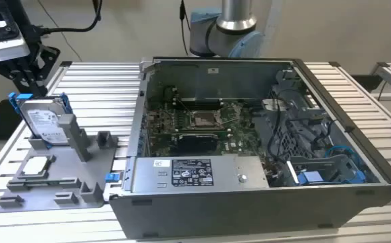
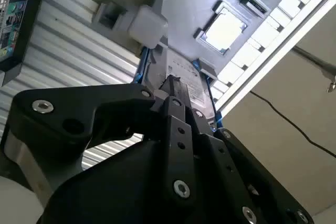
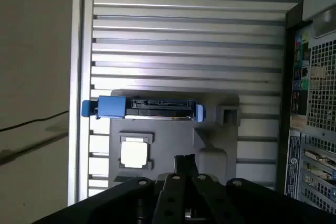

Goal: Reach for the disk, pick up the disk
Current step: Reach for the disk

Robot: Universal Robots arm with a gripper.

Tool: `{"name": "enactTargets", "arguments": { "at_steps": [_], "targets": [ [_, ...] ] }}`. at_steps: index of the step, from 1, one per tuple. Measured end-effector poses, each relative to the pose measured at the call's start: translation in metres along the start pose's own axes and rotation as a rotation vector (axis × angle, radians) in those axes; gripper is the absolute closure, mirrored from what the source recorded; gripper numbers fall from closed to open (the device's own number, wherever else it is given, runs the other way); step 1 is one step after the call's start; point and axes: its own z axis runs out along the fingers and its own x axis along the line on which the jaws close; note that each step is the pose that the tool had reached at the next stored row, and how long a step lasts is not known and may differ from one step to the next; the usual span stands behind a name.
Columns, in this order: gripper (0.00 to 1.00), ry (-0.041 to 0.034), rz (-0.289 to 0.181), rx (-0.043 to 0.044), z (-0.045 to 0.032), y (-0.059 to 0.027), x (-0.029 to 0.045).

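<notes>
The disk point(image 1: 41, 121) stands upright on its edge in a grey holder point(image 1: 60, 185) at the left of the exterior view. It is silver-grey with a white label and has a bright blue bracket round its rim. The tool point(image 1: 30, 83) hangs just above its top edge; it is clenched on nothing. The desk point(image 1: 100, 86) edge runs close on the frame's left. A strip of open slats separates the holder from the computer case point(image 1: 263, 210) on the right.
</notes>
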Motion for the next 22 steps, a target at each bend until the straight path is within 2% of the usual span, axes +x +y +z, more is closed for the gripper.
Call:
{"name": "enactTargets", "arguments": {
  "at_steps": [15,19,22],
  "targets": [
    [1.0,0.0001,0.0,0.0002,0.0,0.0013,0.0001],
    [1.0,-0.0001,0.0,0.0,0.0019,0.0178,0.0016],
    [1.0,0.0,0.0,0.0001,0.0039,0.0306,0.0078]
  ]
}}
